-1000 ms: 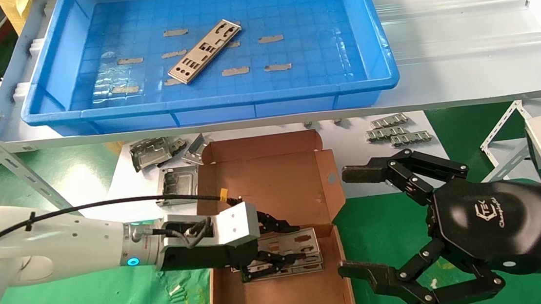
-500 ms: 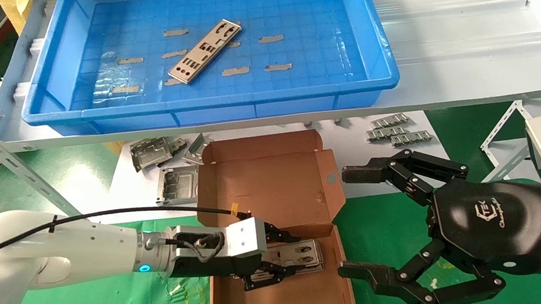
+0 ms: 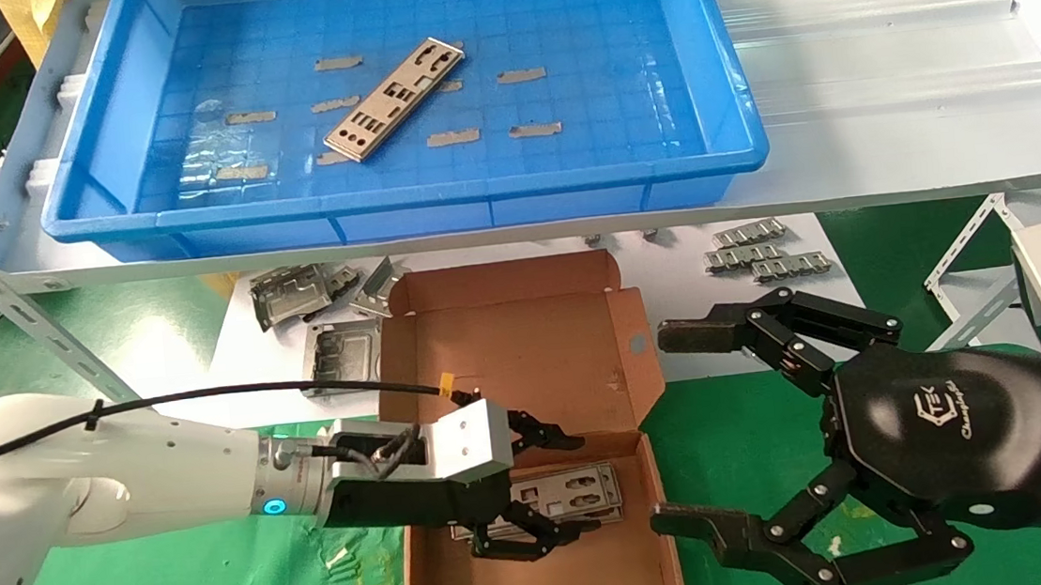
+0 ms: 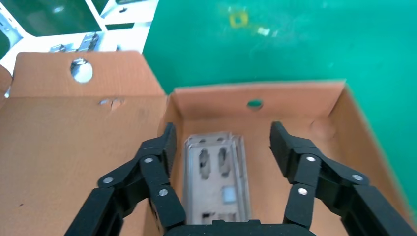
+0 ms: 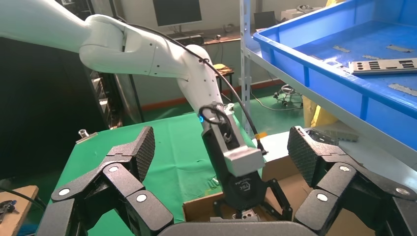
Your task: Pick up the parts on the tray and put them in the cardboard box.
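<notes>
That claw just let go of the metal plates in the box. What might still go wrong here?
As the open left gripper lifts out of the cardboard box, a finger might catch the stacked parts between its fingers and drag them askew. It could also snag the box wall. One part remains in the tray, lying flat and perhaps awkward to pinch.
</notes>
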`<act>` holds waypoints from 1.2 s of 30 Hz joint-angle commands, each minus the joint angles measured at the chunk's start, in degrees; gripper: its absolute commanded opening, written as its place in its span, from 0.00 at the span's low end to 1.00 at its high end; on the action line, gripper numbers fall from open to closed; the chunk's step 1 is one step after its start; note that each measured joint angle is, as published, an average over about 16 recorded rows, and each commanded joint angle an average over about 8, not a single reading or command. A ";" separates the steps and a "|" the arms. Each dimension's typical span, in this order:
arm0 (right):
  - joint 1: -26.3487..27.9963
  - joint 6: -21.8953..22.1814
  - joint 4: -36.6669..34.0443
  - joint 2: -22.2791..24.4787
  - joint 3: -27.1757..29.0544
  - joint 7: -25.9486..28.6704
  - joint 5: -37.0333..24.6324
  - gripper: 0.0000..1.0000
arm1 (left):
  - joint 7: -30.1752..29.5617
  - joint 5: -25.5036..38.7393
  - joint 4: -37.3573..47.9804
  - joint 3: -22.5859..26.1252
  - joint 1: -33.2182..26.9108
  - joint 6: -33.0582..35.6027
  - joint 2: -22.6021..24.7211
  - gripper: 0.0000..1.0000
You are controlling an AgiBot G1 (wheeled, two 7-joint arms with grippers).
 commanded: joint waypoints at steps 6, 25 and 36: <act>0.00 0.00 0.00 0.00 0.00 0.00 0.00 1.00 | -3.41 -3.30 1.78 -1.18 -0.84 8.11 -1.14 1.00; -0.01 0.01 -0.02 0.01 0.01 0.00 0.01 1.00 | -6.40 -6.18 0.37 -2.90 -0.07 10.85 -2.96 1.00; -0.02 0.01 -0.02 0.01 0.01 0.00 0.01 1.00 | -11.81 -9.54 -9.58 -7.47 4.16 9.93 -9.09 1.00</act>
